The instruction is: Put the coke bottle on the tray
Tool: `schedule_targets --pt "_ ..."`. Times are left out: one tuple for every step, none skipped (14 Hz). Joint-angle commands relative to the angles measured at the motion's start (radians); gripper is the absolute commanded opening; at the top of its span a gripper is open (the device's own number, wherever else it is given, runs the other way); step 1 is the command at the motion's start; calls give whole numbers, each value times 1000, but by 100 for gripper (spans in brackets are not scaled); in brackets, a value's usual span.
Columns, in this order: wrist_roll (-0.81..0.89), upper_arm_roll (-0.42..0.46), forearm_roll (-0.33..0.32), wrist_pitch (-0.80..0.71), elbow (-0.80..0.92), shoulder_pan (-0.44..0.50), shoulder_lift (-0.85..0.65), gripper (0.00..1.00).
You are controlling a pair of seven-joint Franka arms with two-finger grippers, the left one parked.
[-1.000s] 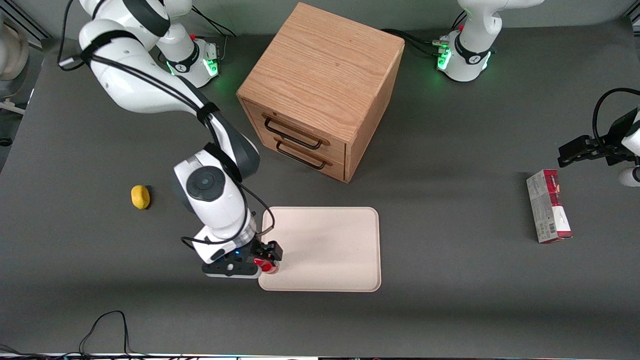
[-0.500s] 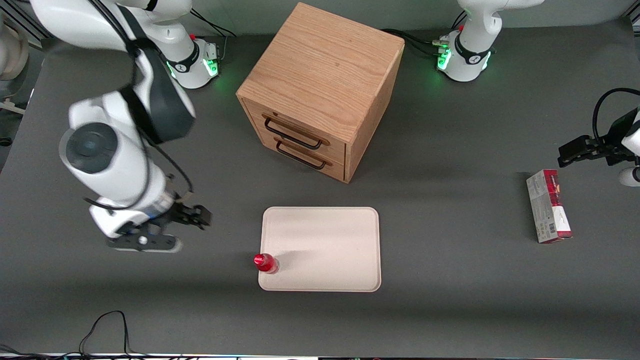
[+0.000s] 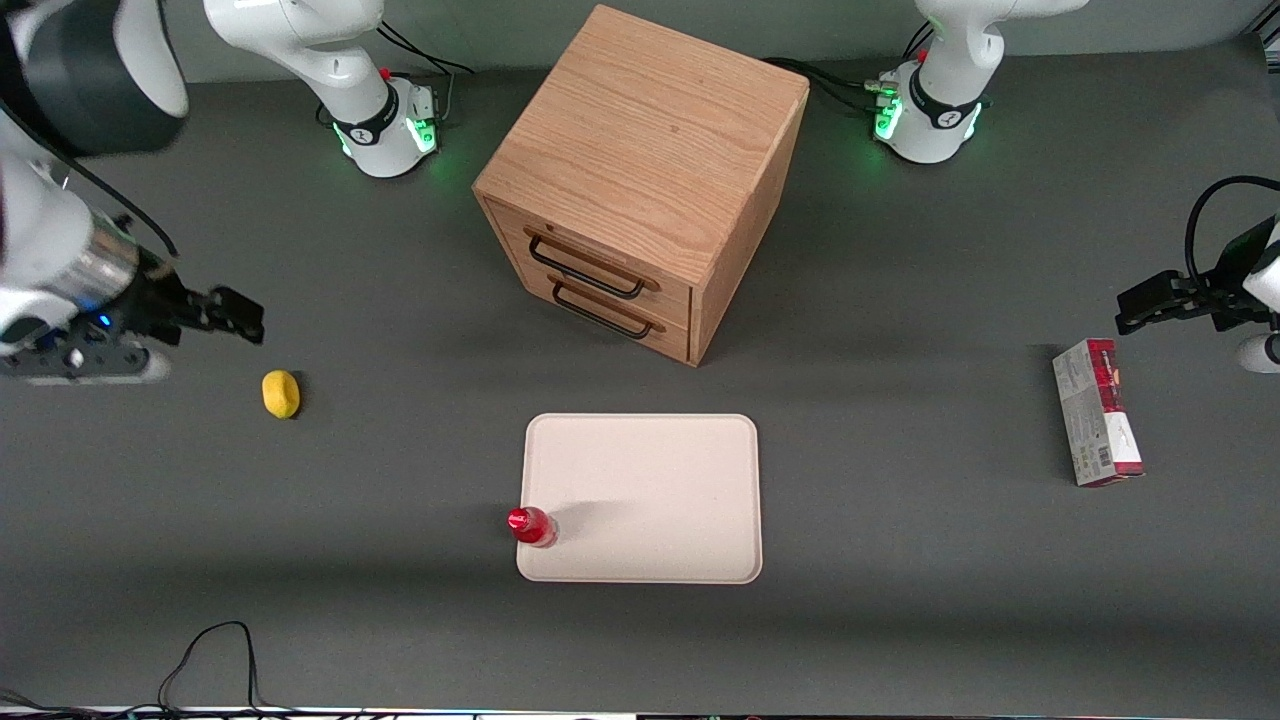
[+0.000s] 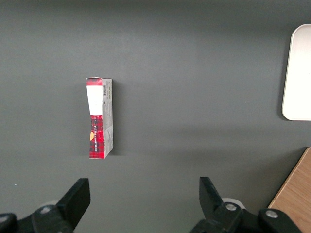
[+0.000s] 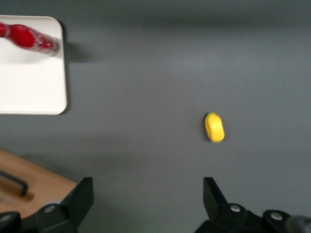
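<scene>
On the tray corner: the small slim red coke bottle with its red cap [image 3: 531,526] stands upright, its base just inside the rim at the corner nearest the front camera and the working arm's end of the table.
Bottle contact: nothing touches it; the right wrist view shows the bottle [image 5: 28,38] free, resting on the cream surface.
Tray: the large flat cream-white rectangular tray with rounded corners [image 3: 660,490] lies near the middle of the table toward its front edge, bare apart from the bottle.
Claw: the black two-finger claw [image 3: 232,317] hangs above the table at the working arm's end, well apart from the tray, jaws spread and holding nothing; both fingers frame bare table in the wrist view.
Step in hand: by my reading the placing is done and what is left is clearing away.
Doing it well: retreat high and away from the tray, since a bottle parked that close to the rim would tip at a light knock.
Risk: the base sits so near the edge that any jolt to the table could walk it off.
Lemon: a small yellow oval lemon [image 3: 281,393] lies on the table just under the claw's path; stay above it.
Cabinet: the oak two-drawer wooden cabinet [image 3: 640,180] stands farther from the front camera than the tray.
</scene>
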State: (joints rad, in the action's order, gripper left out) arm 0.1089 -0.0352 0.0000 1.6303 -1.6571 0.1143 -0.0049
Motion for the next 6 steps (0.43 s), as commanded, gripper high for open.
schedule_targets --pt "-29 -28 46 -6 -104 1 -133 100" --pt "-29 -29 46 -7 -104 1 -138 100" --pt "-23 -29 44 -7 -102 2 -138 100" --pt "-24 -29 44 -7 -104 2 -138 100" --pt "-26 -29 44 -6 -102 2 -138 100" --pt "-26 -29 44 -6 -101 1 -138 100"
